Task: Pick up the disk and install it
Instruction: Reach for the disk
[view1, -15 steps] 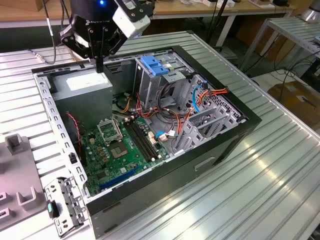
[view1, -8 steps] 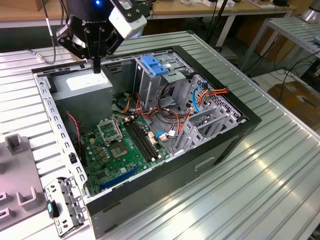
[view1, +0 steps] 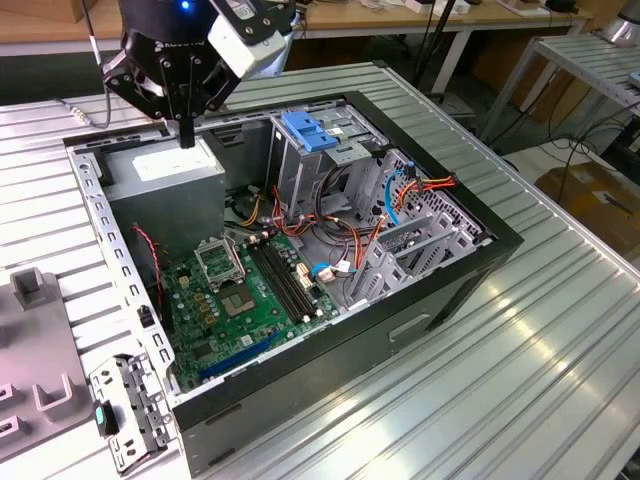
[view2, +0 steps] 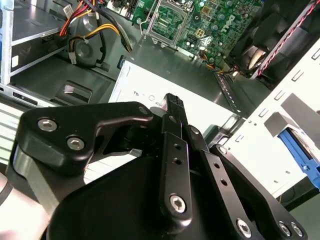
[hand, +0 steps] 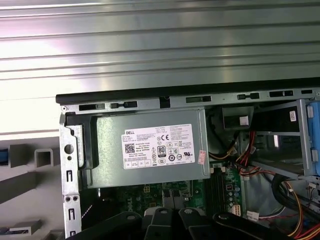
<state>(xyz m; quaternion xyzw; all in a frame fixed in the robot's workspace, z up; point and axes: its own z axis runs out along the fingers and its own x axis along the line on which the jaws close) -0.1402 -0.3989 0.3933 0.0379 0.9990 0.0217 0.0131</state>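
Observation:
My black gripper (view1: 186, 132) hangs over the back corner of the open computer case (view1: 470, 262), at the exterior view's left. It sits just above the grey power-supply box (view1: 170, 175) with the white sticker. Its fingers are shut together with nothing between them, as the second wrist view also shows at the gripper (view2: 172, 102). The disk's labelled face is out of view. A blue plastic piece (view2: 300, 150) sits in a grey holder outside the case wall, and I cannot tell whether it belongs to the disk.
Inside the case are a green motherboard (view1: 240, 290), loose red and orange cables (view1: 345, 235), and a tall metal cage with a blue top (view1: 305, 135). A grey fixture (view1: 35, 370) lies on the ribbed metal table (view1: 520, 380) at the exterior view's left.

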